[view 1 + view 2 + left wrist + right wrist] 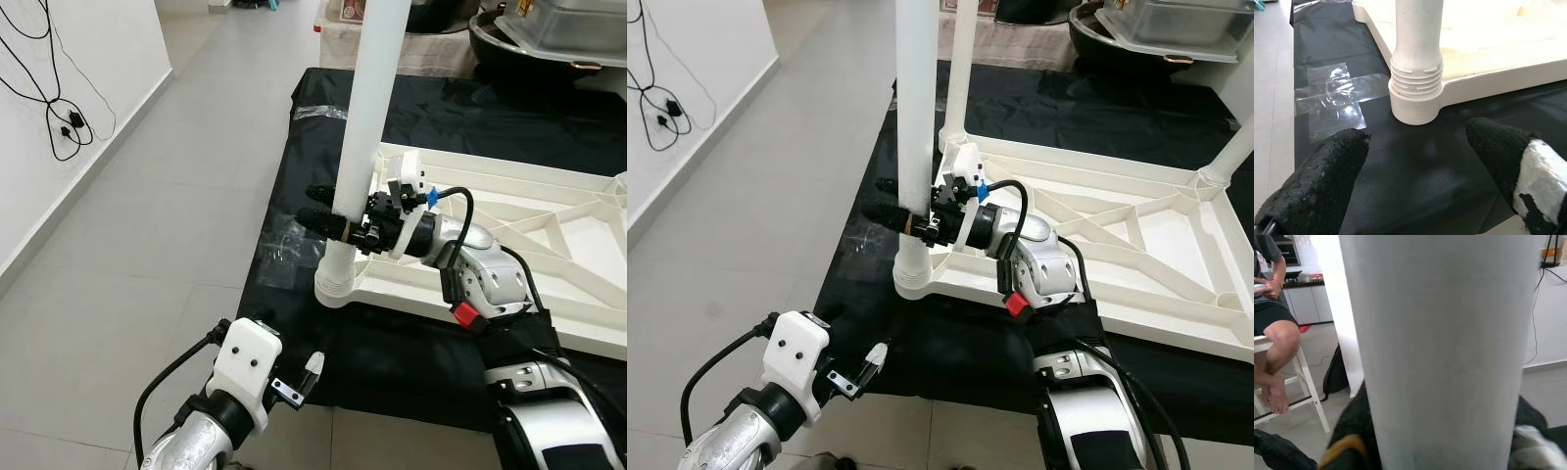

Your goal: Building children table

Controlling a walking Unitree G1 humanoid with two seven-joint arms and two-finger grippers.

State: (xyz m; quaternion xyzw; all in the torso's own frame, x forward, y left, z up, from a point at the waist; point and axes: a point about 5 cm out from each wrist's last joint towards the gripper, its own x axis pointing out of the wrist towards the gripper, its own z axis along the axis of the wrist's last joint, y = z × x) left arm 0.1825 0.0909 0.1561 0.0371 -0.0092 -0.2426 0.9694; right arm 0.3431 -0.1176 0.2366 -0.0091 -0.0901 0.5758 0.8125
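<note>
Right claw: clenched around the upright white table leg, just above its threaded socket.
Left claw: released, hovering near the socket over black sheet.

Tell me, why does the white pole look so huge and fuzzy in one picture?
In the right wrist view the table leg sits right against the camera, so it looks out of focus. In the left eye view, the right gripper clasps it sharply. The left wrist view shows glare on clear tape.

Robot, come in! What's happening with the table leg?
Right gripper clamped on upright white plastic leg. Leg seated in upturned white tabletop. Left gripper open, low, aimed at the joint.
</note>
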